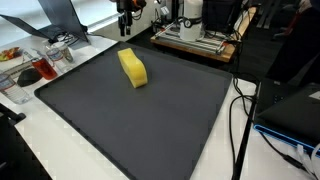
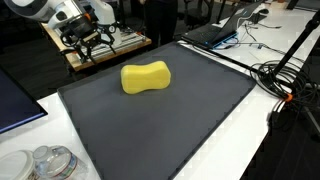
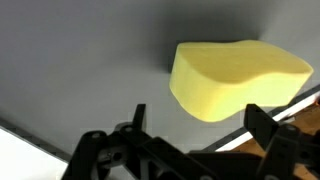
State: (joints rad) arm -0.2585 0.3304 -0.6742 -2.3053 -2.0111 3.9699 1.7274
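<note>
Sponge [image 2: 145, 78], yellow, waisted and soft-edged, lies on matte dark mat [image 2: 180, 130].

From my station I see a white table [image 1: 45, 145] carrying a dark grey mat [image 1: 150, 125], a yellow sponge [image 1: 133, 68] lying on the mat, and black cables [image 1: 238, 130] trailing over the table's edge.

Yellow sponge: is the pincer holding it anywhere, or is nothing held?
Nothing is held. The pincer stands open, apart from the yellow sponge, which lies on the dark mat.
</note>
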